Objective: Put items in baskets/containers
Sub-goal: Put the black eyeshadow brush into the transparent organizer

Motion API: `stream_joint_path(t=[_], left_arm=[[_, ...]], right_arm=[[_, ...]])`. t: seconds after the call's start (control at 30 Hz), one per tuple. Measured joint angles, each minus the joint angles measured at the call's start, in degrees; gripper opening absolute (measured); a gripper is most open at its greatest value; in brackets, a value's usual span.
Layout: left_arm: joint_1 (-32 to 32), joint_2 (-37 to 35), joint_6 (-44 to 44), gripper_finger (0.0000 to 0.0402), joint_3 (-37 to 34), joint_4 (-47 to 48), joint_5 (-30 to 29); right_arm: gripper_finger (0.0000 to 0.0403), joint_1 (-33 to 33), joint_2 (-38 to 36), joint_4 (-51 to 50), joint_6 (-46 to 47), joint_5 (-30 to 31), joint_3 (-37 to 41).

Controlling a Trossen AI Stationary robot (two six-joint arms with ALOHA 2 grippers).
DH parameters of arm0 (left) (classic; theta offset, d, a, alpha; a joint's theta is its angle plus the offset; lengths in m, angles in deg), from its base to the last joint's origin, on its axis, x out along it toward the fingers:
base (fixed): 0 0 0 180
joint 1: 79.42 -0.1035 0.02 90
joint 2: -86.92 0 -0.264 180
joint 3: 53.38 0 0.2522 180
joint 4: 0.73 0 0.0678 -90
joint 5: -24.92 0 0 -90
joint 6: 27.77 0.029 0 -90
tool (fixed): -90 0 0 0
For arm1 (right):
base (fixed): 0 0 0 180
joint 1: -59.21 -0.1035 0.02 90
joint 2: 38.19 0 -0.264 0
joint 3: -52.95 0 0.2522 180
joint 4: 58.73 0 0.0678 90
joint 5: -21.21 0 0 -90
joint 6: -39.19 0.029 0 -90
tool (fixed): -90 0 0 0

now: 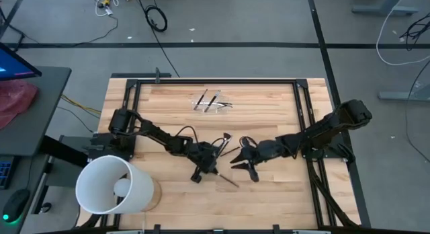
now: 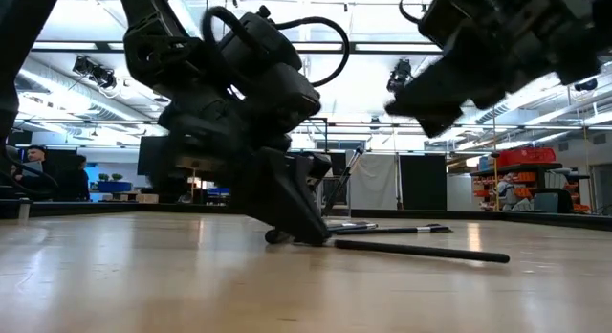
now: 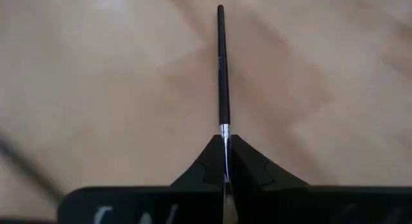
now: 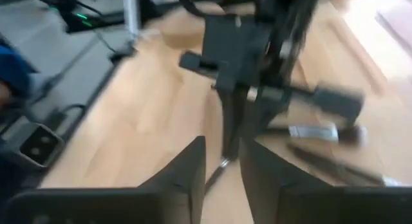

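Note:
My left gripper (image 1: 207, 165) is low over the table's middle, shut on a thin dark makeup brush (image 1: 227, 179) whose handle runs toward the near right. My right gripper (image 1: 245, 161) hovers open just to the right of it, above the table, touching nothing. Another brush (image 1: 224, 138) lies just beyond the left gripper; in the right wrist view it shows as the brush (image 4: 322, 130) with a silvery ferrule. Near the far edge, several brushes (image 1: 211, 101) lie at the clear holder (image 1: 222, 106); whether in or on it, I cannot tell. My left gripper pinches the brush between its two fingers at the silvery ferrule (image 3: 224, 130). The fingers come slanting down from above and the table's left, in line with the brush. The dark handle (image 3: 222, 63) points away from the fingers, and the handle (image 2: 421, 250) lies on the wood.
A large white bucket (image 1: 114, 187) stands upright at the near left corner. Black frame rails (image 1: 299, 99) run along the table's edges. Bare wood (image 1: 269, 120) spreads between the grippers and the holder. People sit in the room beyond, far left in the low view.

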Motion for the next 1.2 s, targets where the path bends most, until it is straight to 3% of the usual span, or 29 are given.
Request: stream_joint_path(t=[0.17, 0.33, 0.53, 0.83, 1.2], left_arm=[[-1.42, 0.22, -0.22, 0.0009, 1.73, 0.50, -5.01], [-2.65, 0.31, -0.35, 0.0011, 3.02, 0.79, -5.53], [-3.62, 0.26, -0.45, 0.0003, 3.27, 2.30, -4.85], [-3.76, 0.24, -0.39, 0.0003, 3.27, 2.29, -4.59], [-3.98, 0.22, -3.06, 0.0009, 3.23, 0.36, -6.99]], right_arm=[[0.0141, -2.66, 3.12, -3.49, 6.52, 7.70, 0.00], [0.0176, -2.74, 9.32, -3.51, 5.58, 13.55, 0.00], [0.0179, -1.77, 16.67, 0.82, 7.46, 13.83, 0.00], [0.0141, -1.70, 19.64, 3.91, 6.64, 15.44, -0.11], [0.0020, -2.14, 20.67, -1.12, 6.19, 16.63, -0.35]])
